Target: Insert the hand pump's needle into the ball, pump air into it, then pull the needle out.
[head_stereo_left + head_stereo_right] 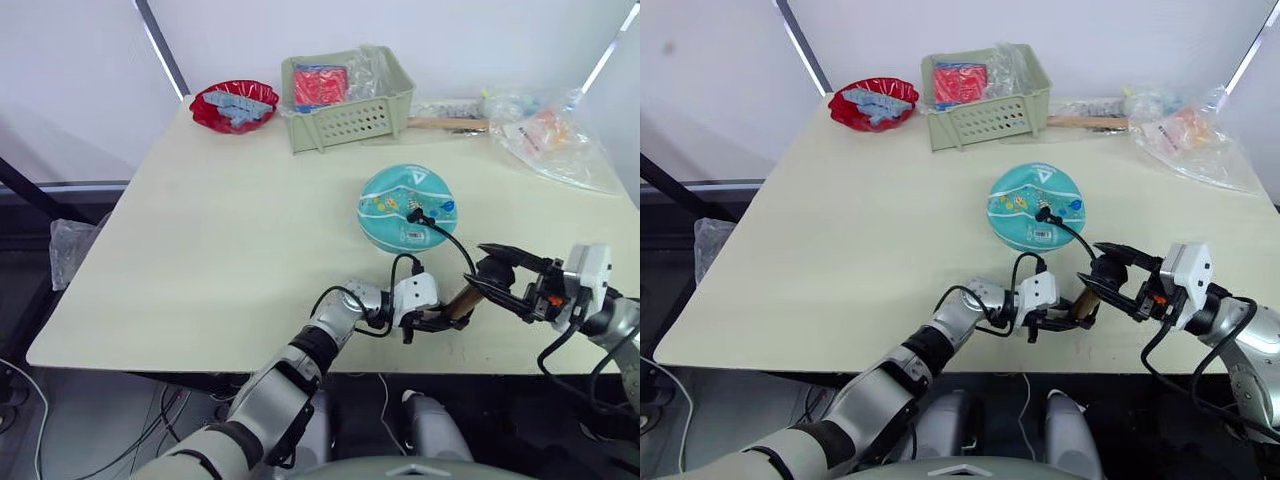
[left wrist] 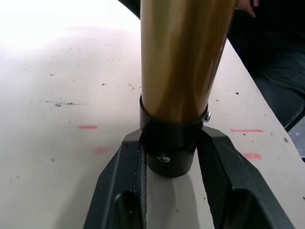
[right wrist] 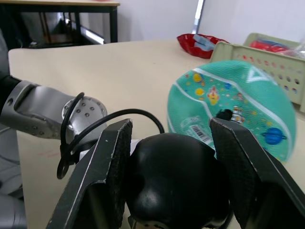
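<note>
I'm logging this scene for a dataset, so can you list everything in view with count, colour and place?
ball: one, teal with prints, right of table centre
pump: one, bronze barrel with black caps, near front edge, held between both grippers
hose: one, black, runs from the pump to the fitting on the ball
basket: one, pale green, far edge, holding a red item and clear plastic
bowl: one, red, far left corner, with blue-grey contents
plastic bags: clear, far right corner
table: one, cream
left gripper: black fingers closed around the pump's black end cap
right gripper: black fingers on either side of the pump's round black handle
</note>
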Controlling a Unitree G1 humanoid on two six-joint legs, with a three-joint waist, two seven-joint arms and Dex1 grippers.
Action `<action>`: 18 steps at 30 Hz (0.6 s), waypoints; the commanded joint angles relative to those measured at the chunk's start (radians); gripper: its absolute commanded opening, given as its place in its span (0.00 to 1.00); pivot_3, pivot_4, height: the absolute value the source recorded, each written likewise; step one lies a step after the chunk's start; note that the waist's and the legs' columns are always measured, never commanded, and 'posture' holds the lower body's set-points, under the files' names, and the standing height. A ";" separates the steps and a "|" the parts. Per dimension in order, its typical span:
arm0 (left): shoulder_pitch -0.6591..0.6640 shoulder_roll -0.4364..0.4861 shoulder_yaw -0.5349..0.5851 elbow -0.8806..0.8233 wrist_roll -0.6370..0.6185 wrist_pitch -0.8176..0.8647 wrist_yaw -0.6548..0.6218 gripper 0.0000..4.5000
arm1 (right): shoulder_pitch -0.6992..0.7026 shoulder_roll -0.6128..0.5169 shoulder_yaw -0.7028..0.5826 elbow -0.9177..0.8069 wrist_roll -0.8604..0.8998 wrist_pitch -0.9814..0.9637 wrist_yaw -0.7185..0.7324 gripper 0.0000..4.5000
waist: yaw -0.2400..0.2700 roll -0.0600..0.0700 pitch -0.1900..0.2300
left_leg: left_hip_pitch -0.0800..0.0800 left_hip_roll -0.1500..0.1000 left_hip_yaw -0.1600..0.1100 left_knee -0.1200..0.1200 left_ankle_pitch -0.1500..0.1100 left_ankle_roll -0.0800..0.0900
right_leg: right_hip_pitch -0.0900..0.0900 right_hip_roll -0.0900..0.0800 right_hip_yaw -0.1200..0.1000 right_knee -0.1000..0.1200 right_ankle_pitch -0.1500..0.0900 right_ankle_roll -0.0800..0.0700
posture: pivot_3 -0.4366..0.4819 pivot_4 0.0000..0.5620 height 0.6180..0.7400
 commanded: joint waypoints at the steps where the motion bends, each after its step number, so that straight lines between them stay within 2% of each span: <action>1: 0.010 0.013 -0.011 0.062 0.042 0.011 0.004 0.23 | -0.050 -0.039 -0.110 -0.079 0.095 0.034 -0.022 0.47 | -0.001 -0.002 0.000 | 0.000 0.000 0.002 0.000 0.000 0.001 | -0.001 0.000 0.003 0.000 0.000 0.000 | 0.48 0.27 0.98; 12: 0.001 0.013 -0.005 0.086 0.046 0.011 -0.002 0.23 | -0.207 -0.172 -0.257 -0.066 0.293 0.225 -0.070 0.47 | -0.002 -0.004 0.000 | -0.001 0.000 0.002 0.000 -0.001 0.002 | -0.001 0.001 0.003 0.000 0.001 0.001 | 0.48 0.27 0.98; 18: -0.001 0.013 0.001 0.092 0.050 0.011 0.001 0.23 | -0.294 -0.272 -0.327 -0.039 0.416 0.382 -0.142 0.47 | -0.002 -0.004 0.000 | -0.002 0.000 -0.003 0.000 -0.001 0.002 | -0.001 0.001 -0.001 -0.001 0.002 0.002 | 0.48 0.27 0.98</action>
